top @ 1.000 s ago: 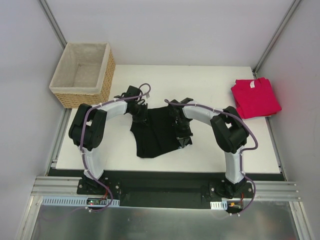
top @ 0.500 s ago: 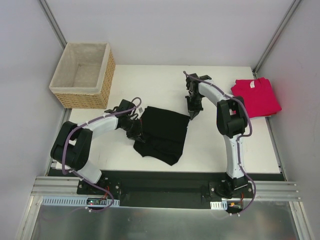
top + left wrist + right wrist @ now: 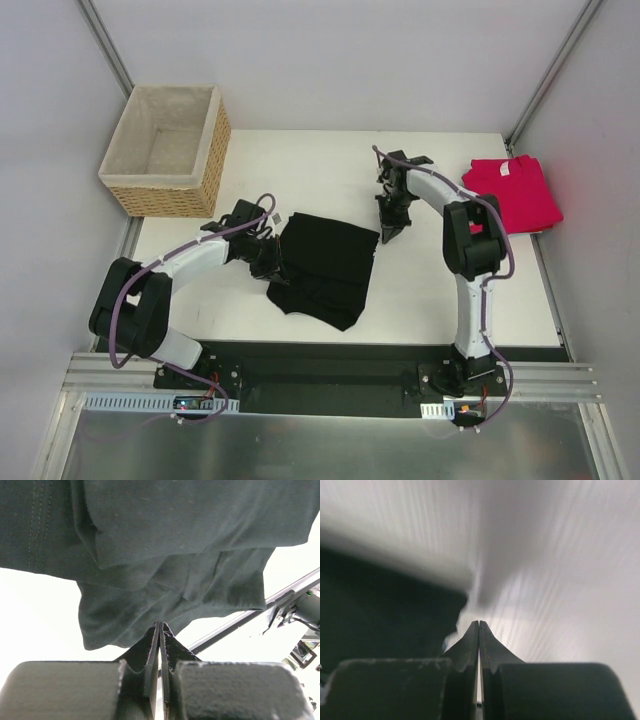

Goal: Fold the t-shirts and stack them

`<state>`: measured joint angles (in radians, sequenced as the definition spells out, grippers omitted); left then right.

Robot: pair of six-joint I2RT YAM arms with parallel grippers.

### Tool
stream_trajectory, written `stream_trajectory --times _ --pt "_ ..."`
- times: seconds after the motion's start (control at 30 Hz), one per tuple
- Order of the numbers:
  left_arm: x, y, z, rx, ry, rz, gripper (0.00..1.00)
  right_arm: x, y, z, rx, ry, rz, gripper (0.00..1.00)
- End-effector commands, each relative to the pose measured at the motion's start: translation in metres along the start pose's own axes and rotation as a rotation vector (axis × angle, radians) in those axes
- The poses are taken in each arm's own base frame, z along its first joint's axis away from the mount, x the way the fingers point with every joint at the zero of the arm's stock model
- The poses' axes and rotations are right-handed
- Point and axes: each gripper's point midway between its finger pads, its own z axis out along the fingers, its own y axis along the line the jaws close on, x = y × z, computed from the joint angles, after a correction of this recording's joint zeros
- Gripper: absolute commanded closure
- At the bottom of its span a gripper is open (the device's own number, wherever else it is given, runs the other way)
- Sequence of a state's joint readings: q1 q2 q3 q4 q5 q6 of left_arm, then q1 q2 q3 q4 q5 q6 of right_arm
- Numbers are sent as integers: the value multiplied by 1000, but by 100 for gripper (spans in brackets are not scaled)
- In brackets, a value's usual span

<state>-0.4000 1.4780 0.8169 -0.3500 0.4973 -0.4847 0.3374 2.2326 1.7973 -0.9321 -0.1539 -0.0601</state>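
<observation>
The top view takes in the whole desk [image 3: 330, 165]. A basket [image 3: 212, 160] stands at its far left corner. The left arm [image 3: 200, 255] reaches low across to the left edge of the black shirt [image 3: 325, 265], which lies folded and rumpled near the middle front of the desk. The left wrist view alone shows the left jaws pressed shut. Their tips hover above the black shirt [image 3: 175, 540] near its edge, but I cannot tell if any cloth is pinched between them. This view also shows layered folds and a stitched hem.

The right arm [image 3: 440, 190] bends down just off the shirt's far right corner. From above, the right jaws look shut. The right wrist view, though blurred, shows them closed together with nothing between them, over bare desk, with the black shirt [image 3: 380, 610] as a dark mass to their left.

The red shirt [image 3: 510, 195] lies folded at the far right edge, and only the top view shows it.
</observation>
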Motion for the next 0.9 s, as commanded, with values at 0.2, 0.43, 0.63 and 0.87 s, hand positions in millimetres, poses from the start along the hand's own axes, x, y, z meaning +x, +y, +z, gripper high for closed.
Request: stream_trajectory --times 0.2,0.43,0.63,0.87 --pt "-62 -45 -40 17 -185 152 100 69 44 -114 -137 -238 46 99" --pt "-89 -20 -18 -112 -179 180 100 100 96 -95 -189 -179 -41 99" --pt "-110 11 -13 -245 -216 199 100 123 112 -48 -159 -92 -49 99" --pt "-108 48 -4 -305 -176 178 100 144 110 -20 -42 -4 -85 99"
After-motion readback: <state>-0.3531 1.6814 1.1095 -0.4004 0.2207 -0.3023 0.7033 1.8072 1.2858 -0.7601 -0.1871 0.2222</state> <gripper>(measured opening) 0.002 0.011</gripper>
